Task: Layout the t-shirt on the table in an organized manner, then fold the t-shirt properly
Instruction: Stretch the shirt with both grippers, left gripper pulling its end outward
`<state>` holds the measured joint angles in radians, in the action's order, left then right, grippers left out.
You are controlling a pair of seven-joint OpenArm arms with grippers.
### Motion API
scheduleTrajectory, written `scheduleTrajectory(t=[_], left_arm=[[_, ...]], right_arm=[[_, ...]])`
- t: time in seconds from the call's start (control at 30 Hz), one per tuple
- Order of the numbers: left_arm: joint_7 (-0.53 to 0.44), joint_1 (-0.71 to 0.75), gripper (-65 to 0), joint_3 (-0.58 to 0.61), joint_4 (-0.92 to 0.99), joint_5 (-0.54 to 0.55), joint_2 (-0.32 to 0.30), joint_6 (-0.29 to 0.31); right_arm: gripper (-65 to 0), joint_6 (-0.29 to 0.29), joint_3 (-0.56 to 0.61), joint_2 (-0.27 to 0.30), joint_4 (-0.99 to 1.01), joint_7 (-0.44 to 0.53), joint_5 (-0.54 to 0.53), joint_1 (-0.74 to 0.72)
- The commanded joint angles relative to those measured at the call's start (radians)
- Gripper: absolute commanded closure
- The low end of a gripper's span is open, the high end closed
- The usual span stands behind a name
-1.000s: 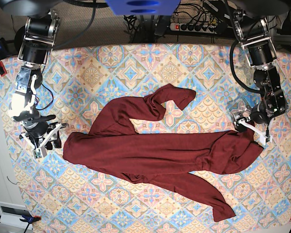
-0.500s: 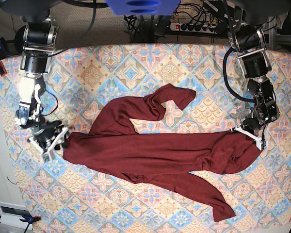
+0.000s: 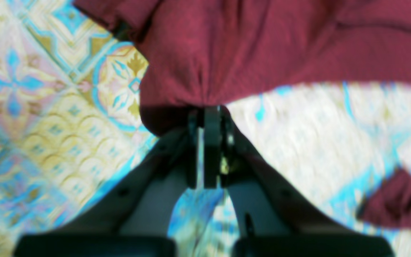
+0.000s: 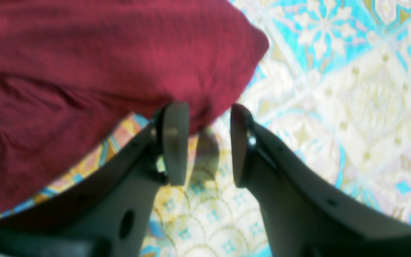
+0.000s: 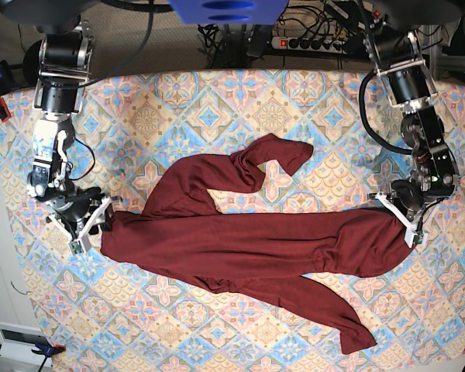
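Shirt (image 5: 248,248) pinched by the left gripper (image 3: 211,110), edge set between the parted right fingers (image 4: 175,142).

The left gripper is seen with its jaws pressed together on a gathered fold of the shirt's edge; the cloth bunches right at the tips and spreads away ahead of them, with the table (image 3: 48,117) showing to either side and below. In the base view this left gripper sits at the shirt's end on that view's right, the cloth reaching from it across the table (image 5: 217,101) to the right gripper (image 5: 93,225). The right gripper (image 4: 203,139) is held partly apart, nothing being clamped: the shirt's (image 4: 102,71) rounded edge lies just ahead of and above the tips, covering the side beyond the one finger, while bare table (image 4: 351,89) is seen beyond the other.
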<state>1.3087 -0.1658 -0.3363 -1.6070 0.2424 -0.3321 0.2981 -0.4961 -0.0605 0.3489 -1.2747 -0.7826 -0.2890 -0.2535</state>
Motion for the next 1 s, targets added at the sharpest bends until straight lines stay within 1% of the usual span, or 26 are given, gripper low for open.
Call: scheduleTrajectory(t=[0.0, 0.07, 0.1, 0.17, 0.3, 0.4, 0.47, 0.57, 0.63, 0.7, 0.77, 0.83, 0.9, 0.93, 0.97], left_arm=[[0.007, -0.004, 0.0, -0.004, -0.066, 0.005, -0.023, 0.017], [0.058, 0.031, 0.0, -0.005, -0.16, 0.015, -0.055, 0.059], [0.087, 0.055, 0.0, -0.005, -0.21, 0.039, -0.074, 0.082], [0.088, 0.101, 0.0, -0.005, -0.278, 0.102, -0.118, 0.105], [0.088, 0.209, 0.0, -0.024, -0.353, 0.263, -0.262, 0.111], [0.088, 0.338, 0.0, -0.106, -0.358, 0.401, -0.376, 0.112], [0.088, 0.426, 0.0, -0.145, -0.356, 0.47, -0.442, 0.112], [0.088, 0.533, 0.0, -0.188, -0.356, 0.541, -0.517, 0.112], [0.088, 0.607, 0.0, -0.206, -0.347, 0.552, -0.563, 0.112], [0.084, 0.648, 0.0, -0.206, -0.306, 0.542, -0.595, 0.109], [0.048, 0.668, 0.0, -0.202, -0.258, 0.506, -0.605, 0.109], [0.03, 0.667, 0.0, -0.166, -0.212, 0.452, -0.597, 0.109], [0.029, 0.665, 0.0, -0.129, -0.184, 0.421, -0.586, 0.109], [0.029, 0.664, -1.1, -0.125, -0.181, 0.415, -0.583, 0.108], [0.029, 0.656, -4.1, -0.126, -0.181, 0.414, -0.571, 0.108]], right_arm=[[-19.2, -0.003, -0.006, 0.017, -0.016, 0.025, -0.011, -0.028], [-19.2, -0.003, -0.006, 0.017, -0.016, 0.025, -0.011, -0.028], [-19.2, -0.003, -0.006, 0.017, -0.016, 0.025, -0.011, -0.028], [-19.2, -0.003, -0.005, 0.017, -0.016, 0.025, -0.011, -0.028], [-19.2, -0.003, -0.002, 0.017, -0.016, 0.025, -0.011, -0.027], [-19.2, -0.003, 0.001, 0.017, -0.016, 0.025, -0.011, -0.025], [-19.2, -0.003, 0.001, 0.017, -0.015, 0.025, -0.011, -0.025], [-19.2, -0.003, 0.001, 0.017, -0.016, 0.025, -0.011, -0.025], [-19.2, -0.003, 0.003, 0.017, -0.013, 0.024, -0.011, -0.025], [-19.2, -0.003, 0.004, 0.017, -0.012, 0.021, -0.011, -0.027], [-19.2, -0.003, 0.027, 0.017, -0.012, 0.019, -0.011, -0.027], [-19.2, -0.003, 0.055, 0.017, -0.015, 0.021, -0.011, -0.027], [-19.2, -0.003, 0.067, 0.017, -0.015, 0.022, -0.011, -0.027], [-19.2, -0.003, 0.067, 0.017, -0.015, 0.022, -0.011, -0.027], [-19.2, -0.003, 0.067, 0.017, -0.016, 0.022, -0.011, -0.027]])
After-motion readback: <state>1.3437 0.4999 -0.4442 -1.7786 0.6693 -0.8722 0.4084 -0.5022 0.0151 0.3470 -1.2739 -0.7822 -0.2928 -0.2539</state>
